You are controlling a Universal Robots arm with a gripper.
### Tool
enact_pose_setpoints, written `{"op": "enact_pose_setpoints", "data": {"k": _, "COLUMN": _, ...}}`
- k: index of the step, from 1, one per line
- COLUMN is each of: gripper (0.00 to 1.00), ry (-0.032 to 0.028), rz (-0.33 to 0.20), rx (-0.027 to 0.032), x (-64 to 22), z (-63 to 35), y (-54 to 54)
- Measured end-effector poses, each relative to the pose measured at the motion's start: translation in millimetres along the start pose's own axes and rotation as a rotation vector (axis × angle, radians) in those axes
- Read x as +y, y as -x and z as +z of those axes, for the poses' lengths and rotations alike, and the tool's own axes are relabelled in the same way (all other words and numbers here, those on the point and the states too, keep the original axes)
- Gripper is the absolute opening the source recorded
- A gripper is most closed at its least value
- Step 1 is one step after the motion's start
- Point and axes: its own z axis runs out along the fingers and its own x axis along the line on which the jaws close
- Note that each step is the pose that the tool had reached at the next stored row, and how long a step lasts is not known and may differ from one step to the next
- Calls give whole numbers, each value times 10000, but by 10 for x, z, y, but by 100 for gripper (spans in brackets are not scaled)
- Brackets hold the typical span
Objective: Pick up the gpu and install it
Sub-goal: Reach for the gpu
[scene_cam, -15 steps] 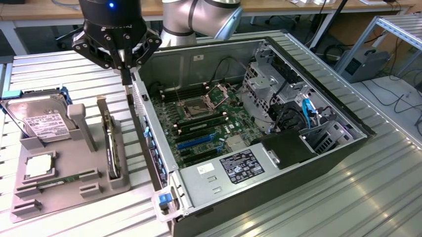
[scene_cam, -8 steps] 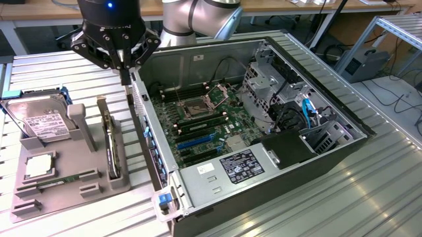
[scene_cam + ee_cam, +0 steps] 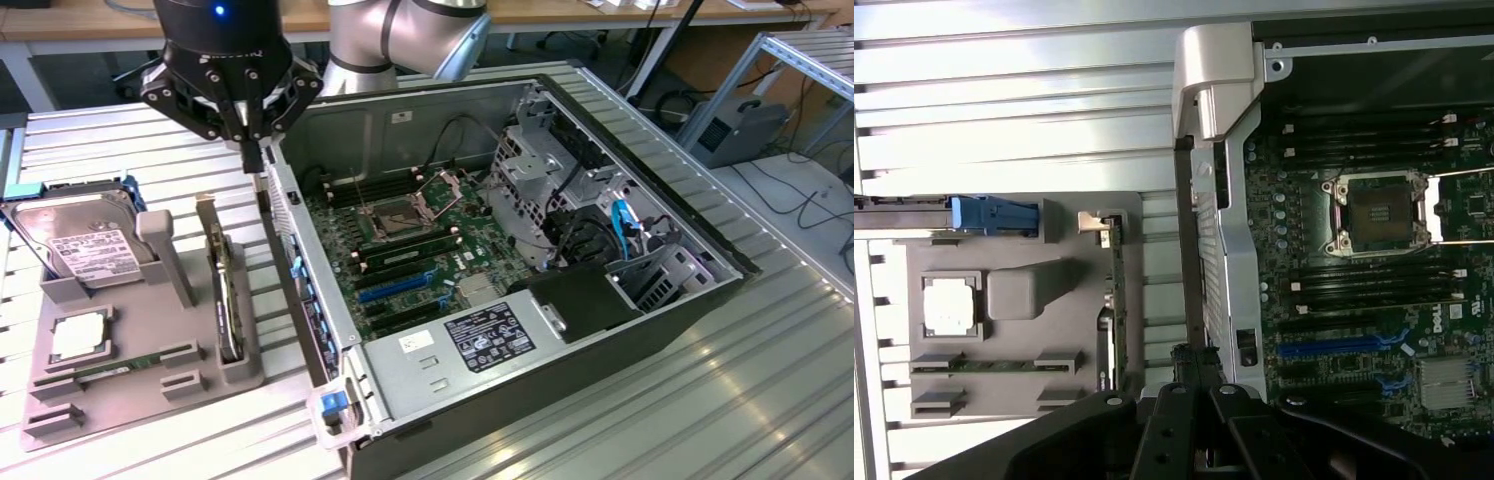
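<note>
1. You'll see your gripper (image 3: pixel 251 150) above the computer case's (image 3: pixel 601 370) wall nearest the grey holder (image 3: pixel 134 400), fingers pressed together, gripping nothing.
2. The gpu (image 3: pixel 227 290) stands on edge in that holder, beside the hard drive (image 3: pixel 80 245): a thin dark card with a silvery end bracket.

Bright, even overhead light is washing across the ribbed aluminium table (image 3: pixel 747 400), with glare streaking along its slats toward the exterior view's right. The open computer case (image 3: pixel 360 130) is throwing soft shade over its own motherboard (image 3: pixel 414 250). Through my wrist camera, the table slats are blooming almost white while my gripper (image 3: pixel 1194 355) is showing as a dark silhouette.
</note>
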Motion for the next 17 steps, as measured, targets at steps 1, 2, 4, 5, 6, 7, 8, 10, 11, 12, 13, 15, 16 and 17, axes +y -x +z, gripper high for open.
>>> {"op": "enact_pose_setpoints", "data": {"k": 1, "gripper": 11, "ry": 0, "rz": 0, "rx": 0, "x": 0, "z": 0, "y": -7}}
{"op": "enact_pose_setpoints", "data": {"k": 2, "gripper": 11, "ry": 0, "rz": 0, "rx": 0, "x": -1, "z": 0, "y": -14}}
{"op": "enact_pose_setpoints", "data": {"k": 4, "gripper": 11, "ry": 0, "rz": -1, "rx": 0, "x": -1, "z": 0, "y": -17}}
{"op": "enact_pose_setpoints", "data": {"k": 5, "gripper": 11, "ry": 0, "rz": 0, "rx": 0, "x": -1, "z": -1, "y": -19}}
{"op": "enact_pose_setpoints", "data": {"k": 6, "gripper": 11, "ry": 0, "rz": 0, "rx": 0, "x": -1, "z": -1, "y": -21}}
{"op": "enact_pose_setpoints", "data": {"k": 7, "gripper": 11, "ry": -1, "rz": 0, "rx": 1, "x": -2, "z": -1, "y": -23}}
{"op": "enact_pose_setpoints", "data": {"k": 8, "gripper": 11, "ry": 0, "rz": 0, "rx": 0, "x": -2, "z": -1, "y": -25}}
{"op": "enact_pose_setpoints", "data": {"k": 10, "gripper": 11, "ry": 0, "rz": 0, "rx": 0, "x": -2, "z": -1, "y": -31}}
{"op": "enact_pose_setpoints", "data": {"k": 11, "gripper": 11, "ry": 0, "rz": 0, "rx": 0, "x": -2, "z": -1, "y": -32}}
{"op": "enact_pose_setpoints", "data": {"k": 12, "gripper": 11, "ry": 0, "rz": -1, "rx": 0, "x": -2, "z": -1, "y": -33}}
{"op": "enact_pose_setpoints", "data": {"k": 13, "gripper": 11, "ry": 0, "rz": 0, "rx": 0, "x": -3, "z": -1, "y": -36}}
{"op": "enact_pose_setpoints", "data": {"k": 15, "gripper": 11, "ry": 0, "rz": -1, "rx": 0, "x": -3, "z": -1, "y": -39}}
{"op": "enact_pose_setpoints", "data": {"k": 16, "gripper": 11, "ry": 0, "rz": 0, "rx": 0, "x": -3, "z": -1, "y": -40}}
{"op": "enact_pose_setpoints", "data": {"k": 17, "gripper": 11, "ry": 0, "rz": 0, "rx": 1, "x": -3, "z": -1, "y": -41}}
